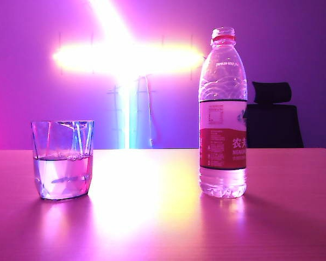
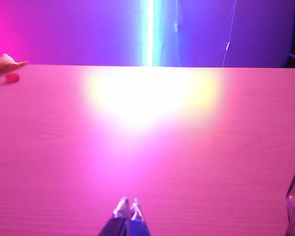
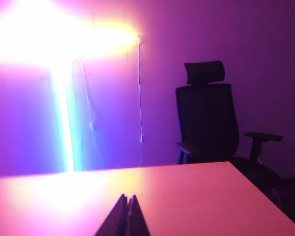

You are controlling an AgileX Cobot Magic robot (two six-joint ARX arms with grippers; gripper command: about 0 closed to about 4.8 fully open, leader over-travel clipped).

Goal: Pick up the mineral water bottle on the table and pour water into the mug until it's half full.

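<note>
Fingers pressed together on both arms: left gripper (image 2: 128, 209) and right gripper (image 3: 127, 209), holding nothing. Stood uncapped on bench (image 1: 163, 217), mineral water bottle (image 1: 223, 114) well clear of both; mug (image 1: 62, 160) beside it, roughly half full of water (image 1: 62, 176). Risk: further pouring would go past half full; knocking the open bottle would spill.
</note>
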